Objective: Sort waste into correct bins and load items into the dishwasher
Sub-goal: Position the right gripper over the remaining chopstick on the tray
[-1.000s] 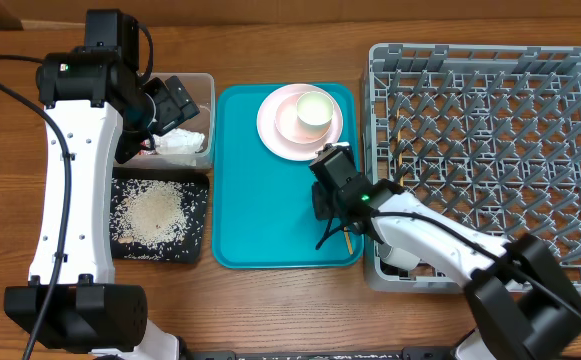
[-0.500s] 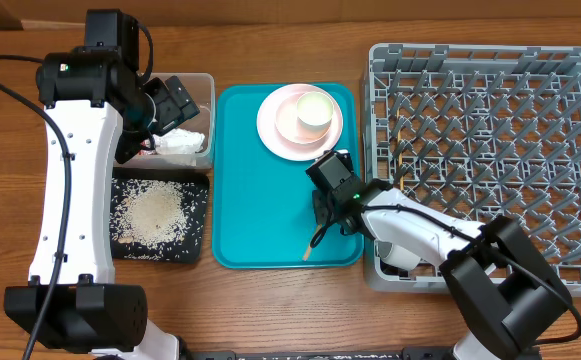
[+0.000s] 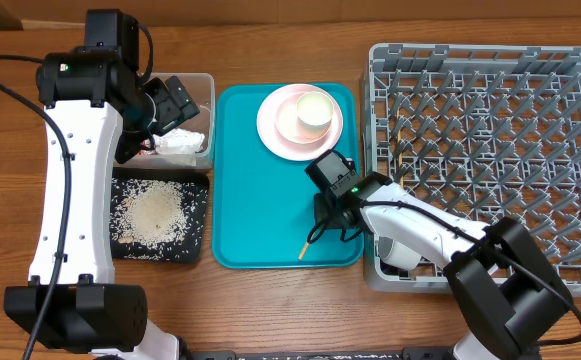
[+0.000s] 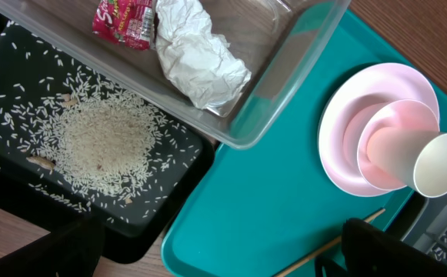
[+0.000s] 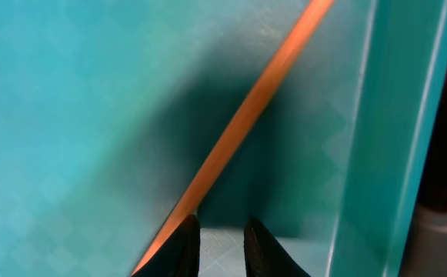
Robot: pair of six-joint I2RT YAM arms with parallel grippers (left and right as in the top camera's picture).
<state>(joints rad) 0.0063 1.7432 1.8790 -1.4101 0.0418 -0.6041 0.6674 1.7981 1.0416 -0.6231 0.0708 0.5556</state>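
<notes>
The rack fills the right of the table; just beside it on the left lies the teal tray; left of that stand the tub at the back and the black tray just in front of it. The left gripper hangs over the tub, jaws spread wide with nothing between them; the right gripper is down on the teal tray near its front right corner, its fingertips drawn close, with a slim gap showing bare tray. The plate sits at the back of the teal tray with the cup on it; the tissue and the wrapper lie side by side in the tub. One chopstick lies aslant on the teal tray, running up to the outer edge of one right fingertip; whether it is pinched I cannot tell. A second chopstick rests among the rack's pegs near its left wall; rice is heaped in the black tray, with grains strewn around the heap.
</notes>
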